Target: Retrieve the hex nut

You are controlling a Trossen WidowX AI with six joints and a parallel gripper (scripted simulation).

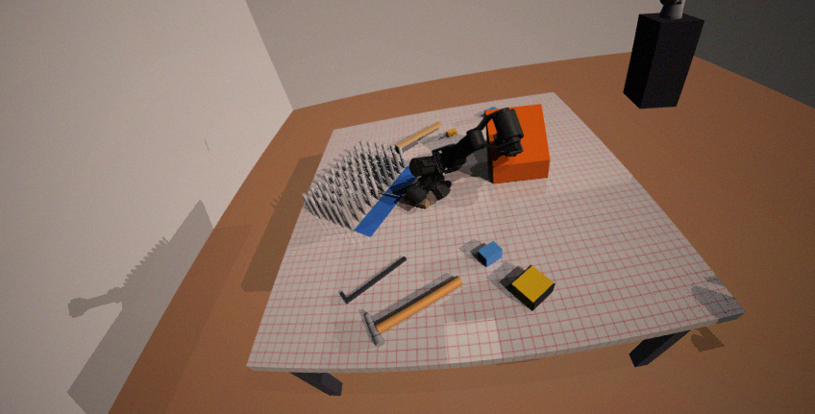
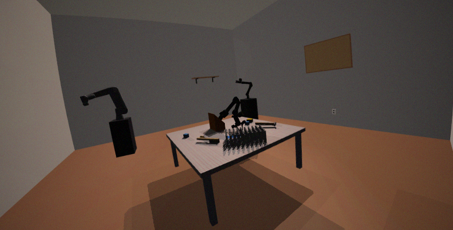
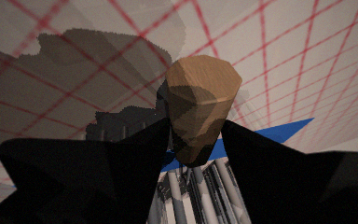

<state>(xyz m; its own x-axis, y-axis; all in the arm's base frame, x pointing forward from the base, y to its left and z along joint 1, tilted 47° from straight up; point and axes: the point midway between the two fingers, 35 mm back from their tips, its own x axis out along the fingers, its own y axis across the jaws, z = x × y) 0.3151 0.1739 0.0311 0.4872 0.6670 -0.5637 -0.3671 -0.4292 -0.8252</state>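
My gripper (image 1: 420, 196) (image 3: 195, 124) is shut on the wooden handle of a tool, just in front of the spacer field. The handle (image 3: 205, 81) (image 1: 424, 204) sits between the fingers, its butt towards the wrist camera. A thin dark shaft (image 1: 392, 196) reaches from the gripper over the blue taped strip (image 1: 371, 225) (image 3: 285, 131) towards the spacers; its tip is hidden or too small to make out. The metal spacers (image 1: 358, 181) (image 2: 246, 135) (image 3: 204, 196) stand in a dense block beyond the strip. I cannot make out the nut in any view.
A dark hooked bar (image 1: 374, 280), a hammer (image 1: 420, 304), a blue block (image 1: 489, 254) and a yellow block (image 1: 532, 285) lie nearer the top camera. An orange box (image 1: 523, 141) stands by the arm. A wooden-handled tool (image 1: 420, 134) lies beside the spacers' far end.
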